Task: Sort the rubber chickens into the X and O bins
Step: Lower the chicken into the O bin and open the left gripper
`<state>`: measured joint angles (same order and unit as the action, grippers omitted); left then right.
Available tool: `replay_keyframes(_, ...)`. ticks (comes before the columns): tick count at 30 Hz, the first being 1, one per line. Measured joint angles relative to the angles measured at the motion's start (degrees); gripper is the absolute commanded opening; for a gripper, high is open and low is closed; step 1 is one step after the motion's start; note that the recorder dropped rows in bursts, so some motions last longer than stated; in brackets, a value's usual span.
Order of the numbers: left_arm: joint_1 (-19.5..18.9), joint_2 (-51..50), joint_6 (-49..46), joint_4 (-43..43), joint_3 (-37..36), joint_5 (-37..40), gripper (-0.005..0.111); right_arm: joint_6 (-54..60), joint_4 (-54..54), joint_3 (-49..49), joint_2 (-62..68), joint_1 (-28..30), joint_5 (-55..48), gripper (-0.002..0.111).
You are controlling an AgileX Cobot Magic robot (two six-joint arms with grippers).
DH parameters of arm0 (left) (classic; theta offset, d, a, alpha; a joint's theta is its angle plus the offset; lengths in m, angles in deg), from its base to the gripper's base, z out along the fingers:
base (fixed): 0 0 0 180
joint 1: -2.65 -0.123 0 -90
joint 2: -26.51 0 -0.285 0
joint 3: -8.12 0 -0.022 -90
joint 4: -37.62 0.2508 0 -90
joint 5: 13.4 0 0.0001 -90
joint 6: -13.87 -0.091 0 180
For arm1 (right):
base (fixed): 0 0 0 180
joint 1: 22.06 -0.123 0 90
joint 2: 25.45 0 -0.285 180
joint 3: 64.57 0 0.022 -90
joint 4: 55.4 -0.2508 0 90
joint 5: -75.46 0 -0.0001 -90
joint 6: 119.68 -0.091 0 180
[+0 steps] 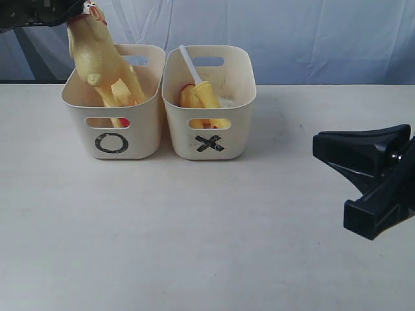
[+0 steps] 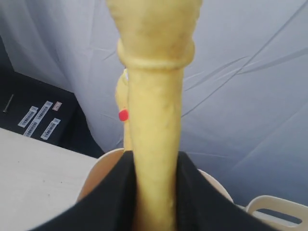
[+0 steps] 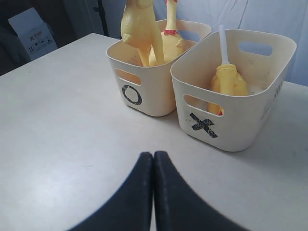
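Chickens are sorted into two bins. At the far left, one long chicken (image 1: 97,58) is clamped near its upper end between the fingers (image 2: 108,202) of the left gripper (image 2: 154,202). It hangs head up and tilted, with the legs already inside the O bin (image 1: 74,97).

The toy is judged to be light, soft and bendable, so it can swing or fold below the grip. The rubber skin looks a little tacky rather than slippery, and no damage is expected from a drop. The narrow neck is judged the best place for a hold, because the fingers can close around it fully.

A second chicken (image 3: 168,41) is seen in the O bin at the far wall, so less room is free there, and the legs may catch on the rim.

Just beside it on the right the X bin (image 1: 243,129) is placed. A short chicken (image 1: 206,97) with a white stick (image 1: 188,65) lies in it. The stick rises above the rim and should be avoided.

Further right the table (image 1: 194,246) is open. The right gripper (image 3: 153,161) is found there, well apart from the bins, its jaws pressed together with nothing between them.
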<state>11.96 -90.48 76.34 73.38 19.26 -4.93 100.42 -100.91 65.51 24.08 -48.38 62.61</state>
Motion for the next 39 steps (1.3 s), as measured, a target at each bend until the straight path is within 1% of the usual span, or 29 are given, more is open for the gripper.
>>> replay_keyframes(8, 2.17, -1.95, 0.1, -0.41, 0.13, 2.18, 0.0, 0.0, -0.33, 0.0, 0.0, 0.0, 0.0, 0.0)
replay_keyframes(16, 2.38, -4.11, 0.71, -0.54, 0.46, 2.27, 0.0, 0.0, -0.98, 0.0, 0.0, 0.0, 0.0, 0.0)
replay_keyframes(21, 2.38, -4.91, 1.11, -0.65, 0.46, 0.75, 0.001, 0.0, -1.11, 0.0, 0.0, 0.0, 0.0, 0.0)
replay_keyframes(24, 2.38, -5.24, 1.11, -0.54, 0.46, -0.43, 0.009, 0.0, -1.31, 0.0, 0.0, 0.0, -0.11, 0.0)
replay_keyframes(31, 2.38, -5.35, 1.11, -0.43, 0.46, -0.88, 0.039, 0.0, -1.45, 0.0, 0.0, 0.0, -0.11, 0.0)
replay_keyframes(39, 2.65, -5.35, 1.24, -0.43, 0.46, -1.15, 0.052, 0.0, -1.45, 0.0, 0.0, 0.0, -0.11, 0.0)
